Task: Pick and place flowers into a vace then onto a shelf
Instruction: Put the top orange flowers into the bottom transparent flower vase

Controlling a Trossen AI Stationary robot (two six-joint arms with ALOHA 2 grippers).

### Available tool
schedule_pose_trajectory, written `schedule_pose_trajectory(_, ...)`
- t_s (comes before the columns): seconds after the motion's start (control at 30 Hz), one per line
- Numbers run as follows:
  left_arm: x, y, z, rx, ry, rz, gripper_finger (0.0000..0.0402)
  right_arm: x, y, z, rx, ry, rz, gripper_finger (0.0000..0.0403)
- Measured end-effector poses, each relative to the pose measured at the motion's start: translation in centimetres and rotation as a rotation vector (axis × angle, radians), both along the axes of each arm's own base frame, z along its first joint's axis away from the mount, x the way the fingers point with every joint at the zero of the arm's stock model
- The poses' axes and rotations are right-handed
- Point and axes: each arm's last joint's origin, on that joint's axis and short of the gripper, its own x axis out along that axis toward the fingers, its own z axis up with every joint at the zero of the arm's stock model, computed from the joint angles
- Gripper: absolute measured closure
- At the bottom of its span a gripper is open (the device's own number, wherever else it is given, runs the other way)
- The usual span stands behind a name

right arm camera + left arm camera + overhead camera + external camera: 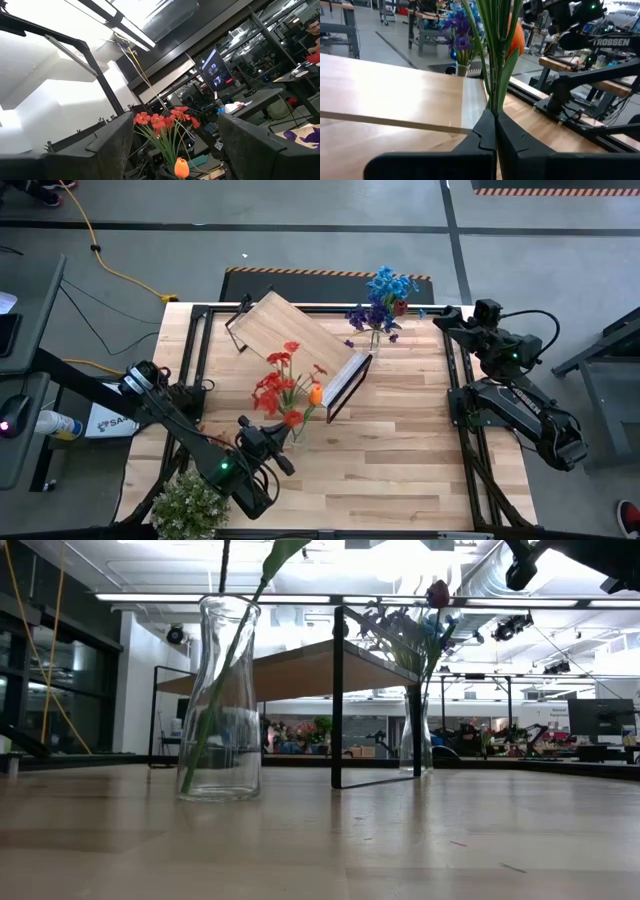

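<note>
Left gripper [283,442]: fingers [482,137] closed on the green stalks of the red flowers [283,388]. In the left wrist view the stalks rise straight out of the pinch point, with an orange bloom [516,40] just beyond the fingertips. In the high view the red blooms spread ahead of this gripper, toward the shelf [295,340].

Shelf: light wood board on a black frame, set at an angle on the table [400,460], directly past the held blooms. Its pale end panel [345,377] is the part nearest the orange bloom.

Low view: a clear glass vase [221,700] stands upright on the table with one green stalk inside it, leaning. The gripper itself lies outside this view.

Blue and purple flowers [383,300]: standing in a second glass vase [415,735] at the far edge of the table, beyond the shelf, well apart from the left gripper.

Right gripper [172,150]: jaws wide, nothing between them, parked at the table's right edge. Its wrist view shows the red flowers [162,120] farther off.

Leafy clump [190,502]: just beside the left arm, behind the gripper.
</note>
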Motion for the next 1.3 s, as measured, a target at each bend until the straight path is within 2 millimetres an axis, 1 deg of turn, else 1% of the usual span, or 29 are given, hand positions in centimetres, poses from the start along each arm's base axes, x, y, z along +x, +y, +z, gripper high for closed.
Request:
schedule_pose_trajectory(0.07,0.0,0.0,-0.3,-0.002,0.001,-0.001,0.0372,0.0,0.0,0.0,-0.001,0.0,0.0,0.0123)
schedule_pose_trajectory(0.27,-0.3,0.3,-2.6,-0.019,-0.051,0.008,0.0372,0.0,0.0,0.0,-0.008,-0.001,-0.004,0.0123)
schedule_pose_trajectory(0.37,-0.5,0.5,-3.3,-0.032,-0.064,0.01,0.0372,0.0,0.0,0.0,-0.008,-0.001,-0.004,0.0123)
schedule_pose_trajectory(0.6,-0.5,0.4,-3.5,-0.051,-0.061,0.006,0.0369,0.0,0.0,0.0,-0.015,-0.005,-0.011,0.0123)
schedule_pose_trajectory(0.83,-0.5,0.4,-3.6,-0.081,-0.03,-0.005,0.031,0.0,0.0,0.0,-0.013,-0.006,-0.012,0.0123)
schedule_pose_trajectory(0.97,-0.5,0.4,-3.7,-0.107,-0.003,-0.013,0.0291,0.0,0.0,0.0,-0.013,-0.006,-0.012,0.0123)
schedule_pose_trajectory(1.3,-0.5,0.3,-4.1,-0.197,0.084,-0.044,0.0283,0.0,0.0,0.0,-0.014,-0.007,-0.012,0.0123)
